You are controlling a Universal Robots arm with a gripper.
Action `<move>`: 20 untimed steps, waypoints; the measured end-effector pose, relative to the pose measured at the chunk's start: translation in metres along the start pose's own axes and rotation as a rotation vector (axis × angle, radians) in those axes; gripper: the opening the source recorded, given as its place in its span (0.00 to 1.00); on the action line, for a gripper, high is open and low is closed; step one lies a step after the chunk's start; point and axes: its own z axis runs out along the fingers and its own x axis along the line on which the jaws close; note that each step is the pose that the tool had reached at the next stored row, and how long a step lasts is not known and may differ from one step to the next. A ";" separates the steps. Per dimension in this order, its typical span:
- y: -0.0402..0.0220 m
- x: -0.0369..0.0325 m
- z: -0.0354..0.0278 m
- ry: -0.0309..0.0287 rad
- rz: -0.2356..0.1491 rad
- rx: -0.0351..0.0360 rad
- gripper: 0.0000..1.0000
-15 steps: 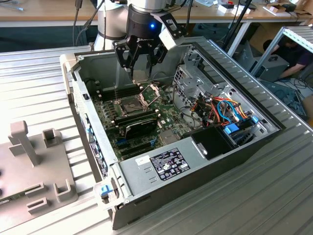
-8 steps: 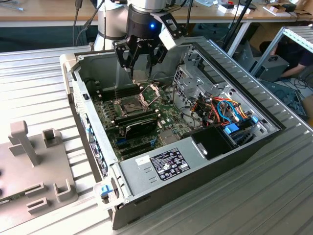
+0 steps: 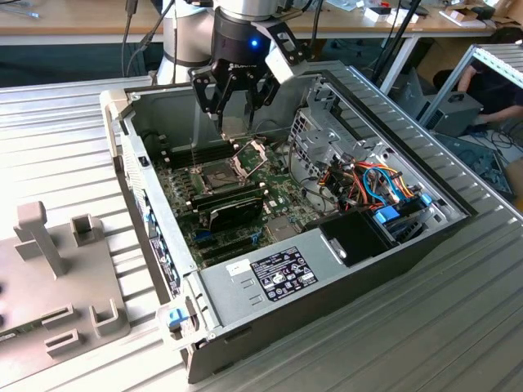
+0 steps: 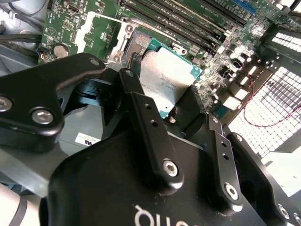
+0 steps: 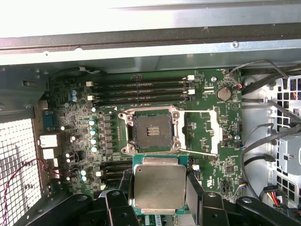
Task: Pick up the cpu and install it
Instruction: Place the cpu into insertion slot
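My pincer [image 3: 237, 112] hangs over the open computer case [image 3: 327, 269], which rests on the ribbed desk [image 3: 458, 327]; the pincer is clamped on the cpu [image 5: 159, 188], its fingers [image 5: 193, 190] pressing two opposite edges of the chip; the flat silver-grey top faces the camera in both wrist views; the cpu sits squarely between the fingertips, roughly level, raised off the motherboard [image 5: 225, 155]; in the first wrist view it lies just beside the socket [image 5: 151, 132], not over it; the socket is bare, its contact field exposed; the hinged metal frame [image 5: 207, 134] is swung open to one side.
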 end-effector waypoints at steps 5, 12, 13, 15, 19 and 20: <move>0.0000 0.0000 0.0000 0.0014 0.023 0.0007 0.55; 0.0000 0.0000 0.0000 0.0036 0.061 0.0019 0.55; 0.0000 0.0000 0.0000 0.0038 0.066 0.0020 0.55; 0.0000 0.0000 0.0001 0.0046 0.079 0.0024 0.55; 0.0000 0.0000 0.0002 0.0065 0.111 0.0033 0.55; 0.0000 0.0000 0.0002 0.0069 0.120 0.0036 0.55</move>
